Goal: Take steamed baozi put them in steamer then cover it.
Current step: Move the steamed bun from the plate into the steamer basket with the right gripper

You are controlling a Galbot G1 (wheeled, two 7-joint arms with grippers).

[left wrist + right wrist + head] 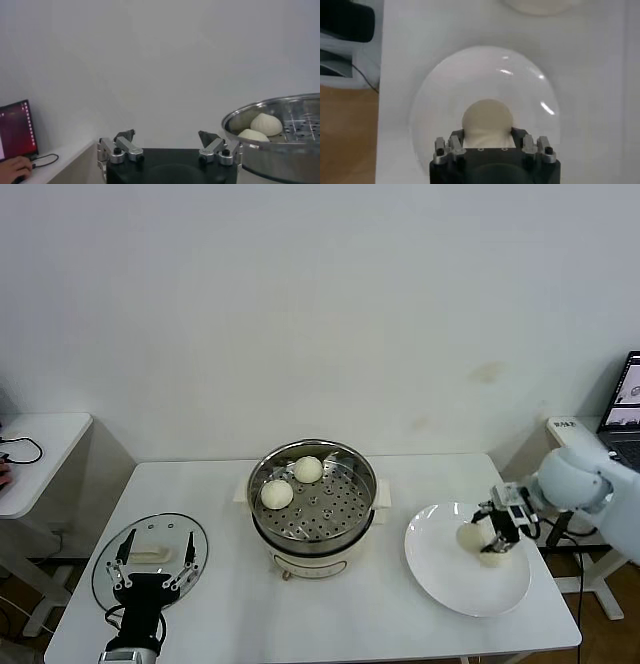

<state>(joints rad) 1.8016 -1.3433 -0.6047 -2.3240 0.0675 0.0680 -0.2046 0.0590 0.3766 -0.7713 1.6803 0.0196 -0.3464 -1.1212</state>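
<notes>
Two baozi (291, 482) in steamer (366, 504), one on plate (450, 584), one in right gripper.

No legible txt, labels, brands or nos. anywhere: the laptop screen (629, 396) at the far right edge and the monitor (17, 131) in the left wrist view show content too small to read.

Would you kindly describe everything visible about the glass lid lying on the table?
The cover is a round clear glass lid with a metal rim and a cream-white rectangular handle at its centre. It lies flat, handle up, on the white table's front left, apart from the steamer. The open left gripper hovers above its near edge.
</notes>
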